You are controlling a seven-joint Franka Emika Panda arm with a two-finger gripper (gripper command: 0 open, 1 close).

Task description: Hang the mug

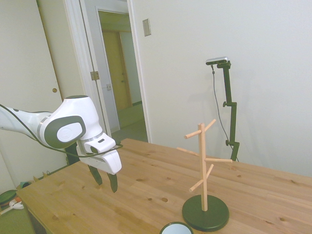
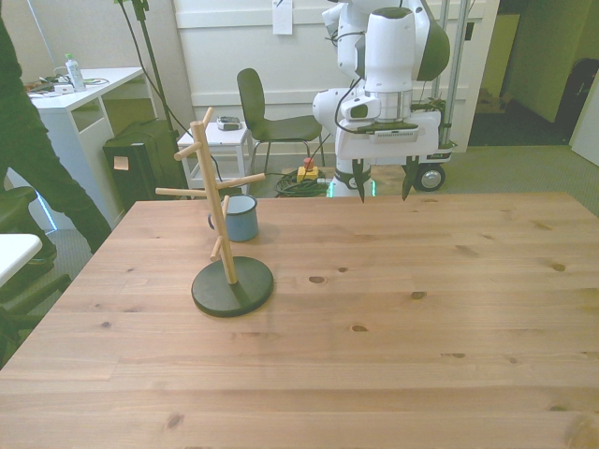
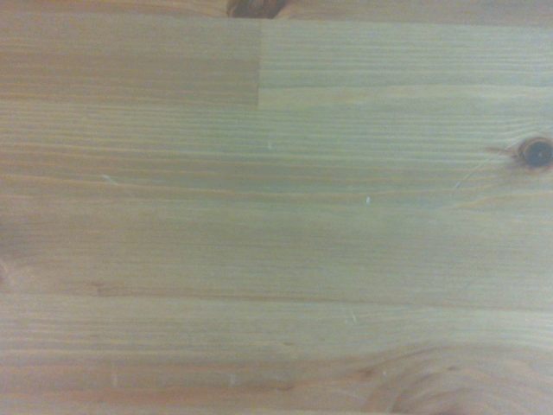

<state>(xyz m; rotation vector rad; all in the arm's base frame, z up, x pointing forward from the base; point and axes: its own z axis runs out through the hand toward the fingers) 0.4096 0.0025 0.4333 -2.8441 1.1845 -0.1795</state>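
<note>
The blue mug (image 2: 242, 218) stands upright on the table just behind the wooden peg tree (image 2: 223, 224), toward the front view's left. In the side view only its rim (image 1: 176, 228) shows at the bottom edge, next to the peg tree (image 1: 204, 165) on its dark round base. My gripper (image 2: 384, 181) hangs open over the table's far edge, well to the front view's right of the mug, with nothing between its fingers. The side view shows the gripper (image 1: 104, 179) a little above the wood. The wrist view holds only bare table planks (image 3: 276, 207).
A person's dark trouser leg is at the front view's left edge, off the table. A chair (image 2: 267, 112) and a white desk (image 2: 65, 103) stand behind the table.
</note>
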